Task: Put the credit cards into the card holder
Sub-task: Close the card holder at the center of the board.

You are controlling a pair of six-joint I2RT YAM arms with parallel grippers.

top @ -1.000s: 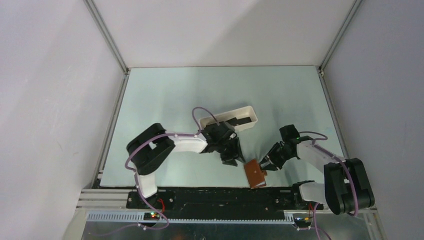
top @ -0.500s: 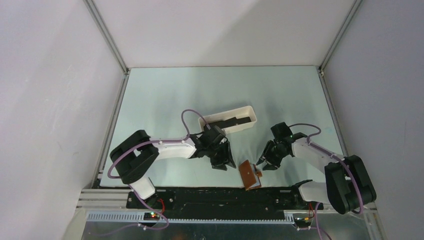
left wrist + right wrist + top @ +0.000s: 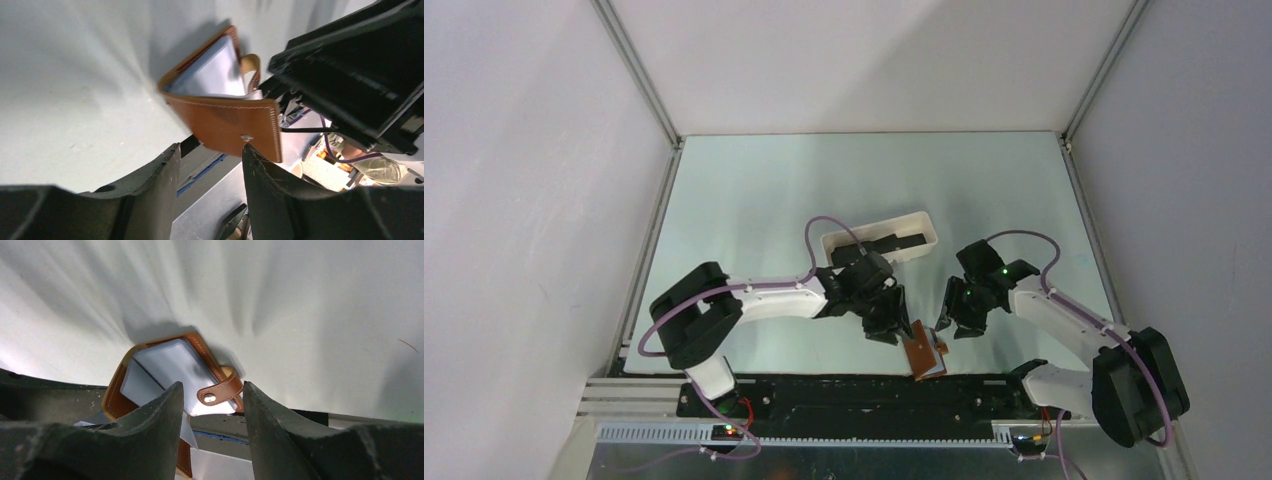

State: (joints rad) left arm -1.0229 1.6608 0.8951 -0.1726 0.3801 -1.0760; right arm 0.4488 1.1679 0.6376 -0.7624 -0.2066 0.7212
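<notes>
Here the card holder lies just ahead of left end effector.

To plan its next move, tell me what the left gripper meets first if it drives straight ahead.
Probably the brown wallet, half open beyond the fingers of the left gripper; depth is unclear.

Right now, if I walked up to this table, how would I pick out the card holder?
Look at the near edge of the pale table, midway between the two robot arms. There, between the left gripper and the right gripper, sits the card holder, half open. It is the only brown leather thing, with a snap tab and pale pockets, unlike the white tray farther back.
</notes>
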